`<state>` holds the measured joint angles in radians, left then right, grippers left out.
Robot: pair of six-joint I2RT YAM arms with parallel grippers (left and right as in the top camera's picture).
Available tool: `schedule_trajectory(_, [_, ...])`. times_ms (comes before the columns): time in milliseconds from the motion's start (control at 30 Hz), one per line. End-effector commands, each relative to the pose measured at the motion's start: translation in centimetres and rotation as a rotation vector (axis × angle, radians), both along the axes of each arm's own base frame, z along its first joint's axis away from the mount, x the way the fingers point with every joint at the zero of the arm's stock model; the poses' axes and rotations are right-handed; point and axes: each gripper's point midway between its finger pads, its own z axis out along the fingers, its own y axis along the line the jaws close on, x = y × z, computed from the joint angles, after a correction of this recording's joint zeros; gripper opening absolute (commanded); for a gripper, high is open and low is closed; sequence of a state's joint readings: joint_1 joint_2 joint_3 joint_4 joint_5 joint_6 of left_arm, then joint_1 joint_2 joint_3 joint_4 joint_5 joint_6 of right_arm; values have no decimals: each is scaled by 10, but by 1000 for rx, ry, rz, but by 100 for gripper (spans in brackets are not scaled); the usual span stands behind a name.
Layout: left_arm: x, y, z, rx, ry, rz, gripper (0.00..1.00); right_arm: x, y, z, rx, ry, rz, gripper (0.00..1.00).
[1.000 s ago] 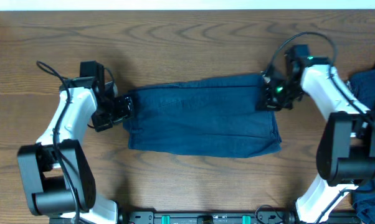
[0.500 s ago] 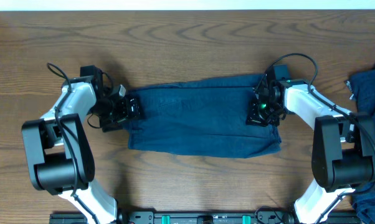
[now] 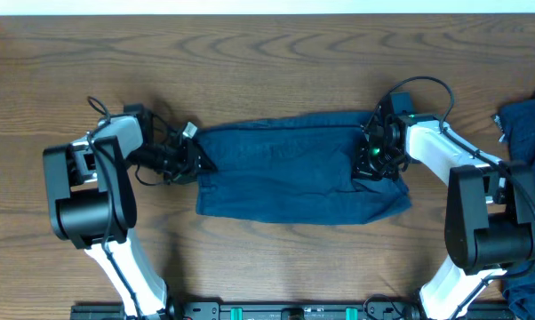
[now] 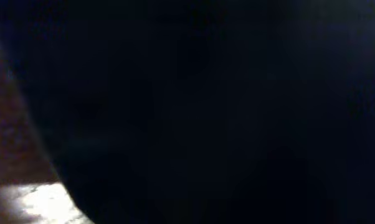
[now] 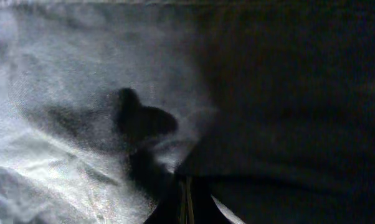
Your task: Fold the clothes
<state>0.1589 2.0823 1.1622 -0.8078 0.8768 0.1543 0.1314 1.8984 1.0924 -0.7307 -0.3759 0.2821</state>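
The clothes (image 3: 285, 173), dark navy shorts, lie in a flat band across the middle of the wooden table (image 3: 267, 62). My left gripper (image 3: 195, 160) is at the band's left edge, shut on the cloth, which draws to a point there. Dark cloth (image 4: 206, 112) fills the left wrist view and hides the jaws. My right gripper (image 3: 372, 164) sits on the right part of the shorts, shut and empty, pressing on the fabric. In the right wrist view the right gripper (image 5: 186, 199) has its fingers pressed together, with lit denim (image 5: 63, 93) rising in front.
More dark blue garments lie at the table's right edge (image 3: 525, 124) and at the front right corner (image 3: 530, 293). A strip of bare wood (image 4: 25, 202) shows at the left of the left wrist view. Both arm bases stand at the front edge.
The left gripper slid right onto the cloth's left edge and closed; that edge shifted right and puckered. The right gripper moved from the top right corner down onto the cloth, then held still.
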Motion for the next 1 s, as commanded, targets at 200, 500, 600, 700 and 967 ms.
schedule_trajectory(200, [-9, 31, 48, 260, 33, -80, 6, -13, -12, 3, -45, 36, 17, 1])
schedule_trajectory(500, [7, 68, 183, 544, -239, -53, 6, 9, -28, 87, -33, -218, -37, 1])
schedule_trajectory(600, [4, 62, 198, 551, -294, -53, 6, 8, -25, 104, -22, -263, -41, 1])
schedule_trajectory(700, [4, 48, 199, 547, -288, -51, 6, 7, -20, 108, -4, -271, -36, 1])
schedule_trajectory(967, [14, 27, 196, 609, -283, -9, 6, 10, 7, 108, 22, -303, 34, 1])
